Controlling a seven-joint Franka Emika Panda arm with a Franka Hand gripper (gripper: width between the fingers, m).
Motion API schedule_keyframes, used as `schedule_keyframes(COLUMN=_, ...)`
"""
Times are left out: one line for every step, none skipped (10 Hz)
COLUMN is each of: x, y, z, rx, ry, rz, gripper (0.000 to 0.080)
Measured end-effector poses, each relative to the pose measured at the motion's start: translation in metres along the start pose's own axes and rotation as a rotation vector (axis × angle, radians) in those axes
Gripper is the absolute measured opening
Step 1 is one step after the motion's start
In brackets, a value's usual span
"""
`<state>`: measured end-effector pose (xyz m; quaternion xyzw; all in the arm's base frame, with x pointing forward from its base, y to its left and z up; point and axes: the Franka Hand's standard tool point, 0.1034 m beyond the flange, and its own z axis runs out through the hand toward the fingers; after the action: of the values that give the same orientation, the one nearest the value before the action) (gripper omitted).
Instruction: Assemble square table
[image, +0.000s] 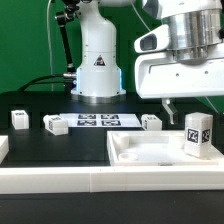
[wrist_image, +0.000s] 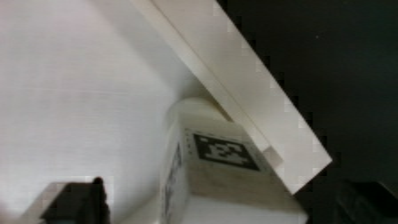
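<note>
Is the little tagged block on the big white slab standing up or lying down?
Upright. The leg stands on end on the square tabletop, taller than it is wide, with its tag facing the exterior view.

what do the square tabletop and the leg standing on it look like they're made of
Square tabletop: looks like white plastic with a smooth, mostly matte finish; the even, moulded-looking raised rim suggests it, though the exact kind can't be told.
Leg: seemingly the same smooth white plastic, a plain block. Its black-and-white tag looks like a flat printed sticker.
</note>
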<state>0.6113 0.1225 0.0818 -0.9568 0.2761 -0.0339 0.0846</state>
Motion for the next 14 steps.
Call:
schedule_keyframes(x=-0.0001, y=-0.0007, z=0.0003, rx=-0.002, ry=0.002, rz=-0.133, gripper=0.0649)
schedule_keyframes(x=0.0012, y=0.0004, z=0.0002, rx=-0.003, ry=0.003, rz=-0.255, gripper=0.0648)
schedule_keyframes(x=0.0018, y=0.001, z=0.0002, rx=-0.003, ry=0.003, rz=-0.333, gripper=0.0648)
schedule_keyframes(x=0.0011, y=0.0008, z=0.0009, rx=-0.009, ry=0.004, rz=-0.397, gripper=0.0648)
schedule_keyframes(x=0.0013, y=0.0012, z=0.0009, rx=-0.02, ry=0.007, rz=-0.506, gripper=0.0648)
schedule_keyframes(x=0.0013, y=0.0012, z=0.0009, rx=-0.027, ry=0.008, rz=-0.577, gripper=0.0648)
schedule_keyframes(x=0.0012, y=0.0012, z=0.001, rx=-0.034, ry=0.009, rz=-0.659, gripper=0.0648)
schedule_keyframes(x=0.0007, y=0.001, z=0.0012, rx=-0.039, ry=0.008, rz=-0.736, gripper=0.0648)
schedule_keyframes(x=0.0008, y=0.0012, z=0.0013, rx=-0.039, ry=0.006, rz=-0.792, gripper=0.0648)
schedule_keyframes(x=0.0012, y=0.0017, z=0.0013, rx=-0.042, ry=0.006, rz=-0.848, gripper=0.0648)
schedule_keyframes(x=0.0019, y=0.0025, z=0.0012, rx=-0.046, ry=0.005, rz=-0.93, gripper=0.0648)
schedule_keyframes(x=0.0024, y=0.0031, z=0.0012, rx=-0.047, ry=0.004, rz=-0.975, gripper=0.0648)
schedule_keyframes(x=0.0025, y=0.0033, z=0.0012, rx=-0.047, ry=0.004, rz=-0.974, gripper=0.0648)
schedule_keyframes(x=0.0025, y=0.0033, z=0.0012, rx=-0.047, ry=0.004, rz=-0.973, gripper=0.0512)
